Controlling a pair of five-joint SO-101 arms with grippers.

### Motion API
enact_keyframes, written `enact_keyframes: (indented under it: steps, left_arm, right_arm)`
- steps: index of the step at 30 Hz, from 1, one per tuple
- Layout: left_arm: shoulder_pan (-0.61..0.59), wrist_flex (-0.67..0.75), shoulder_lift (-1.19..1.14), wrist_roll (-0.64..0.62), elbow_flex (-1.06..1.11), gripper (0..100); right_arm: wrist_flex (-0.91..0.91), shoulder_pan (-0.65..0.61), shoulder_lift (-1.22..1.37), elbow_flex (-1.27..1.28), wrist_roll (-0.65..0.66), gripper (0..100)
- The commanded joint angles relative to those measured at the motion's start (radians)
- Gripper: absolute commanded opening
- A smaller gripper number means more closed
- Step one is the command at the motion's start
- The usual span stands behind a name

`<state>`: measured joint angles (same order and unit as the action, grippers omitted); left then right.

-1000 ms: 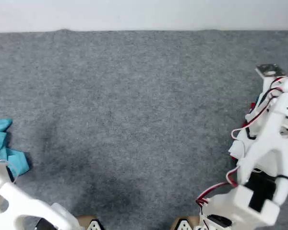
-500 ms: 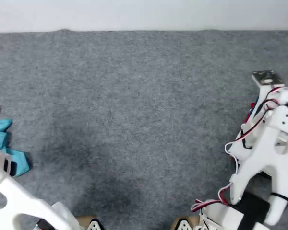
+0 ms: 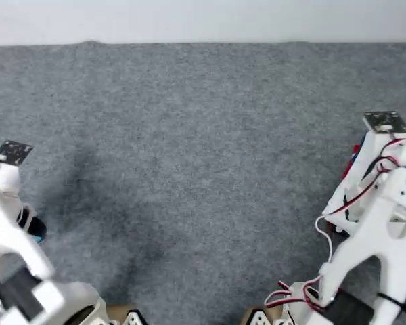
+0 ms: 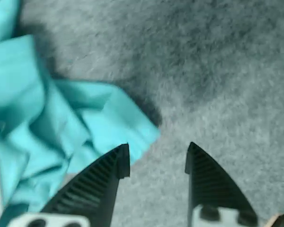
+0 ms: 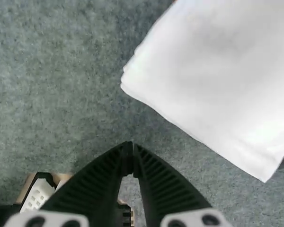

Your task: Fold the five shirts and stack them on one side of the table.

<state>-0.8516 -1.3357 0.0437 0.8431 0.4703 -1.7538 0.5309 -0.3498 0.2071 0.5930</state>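
A crumpled teal shirt (image 4: 52, 127) lies on the grey felt, and my left gripper (image 4: 156, 158) hangs open just above its corner, with one finger over the cloth and the other over bare felt. In the high view that arm (image 3: 10, 203) stands at the left edge and covers most of the teal shirt (image 3: 35, 230). A folded white shirt (image 5: 217, 80) lies flat beyond my right gripper (image 5: 131, 151), which is shut and holds nothing. The right arm (image 3: 375, 203) stands at the right edge over the stack, where a strip of red cloth (image 3: 356, 152) shows.
The grey felt table top (image 3: 203, 149) spreads between the two arms, with a pale wall along its far edge. Arm bases stand at the near edge.
The left arm has swung forward over the teal shirt and hidden most of it. The right arm has shifted slightly toward the near edge.
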Motion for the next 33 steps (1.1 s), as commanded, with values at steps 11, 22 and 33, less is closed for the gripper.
enact_keyframes:
  steps: [11, 22, 33]
  left_arm:
    - [0.009, 0.017, -0.44, 0.009, -0.302, 18]
    - [0.057, -0.112, -0.526, 0.011, -0.412, 0]
    - [0.367, -0.295, 0.002, -0.253, -0.634, 0]
  right_arm:
    - [-0.042, 0.036, -0.17, 0.1, -0.006, 1.2]
    - [-0.042, 0.036, -0.189, 0.121, -0.008, 1.1]
    - [-0.042, 0.036, -0.232, 0.121, -0.006, 1.0]
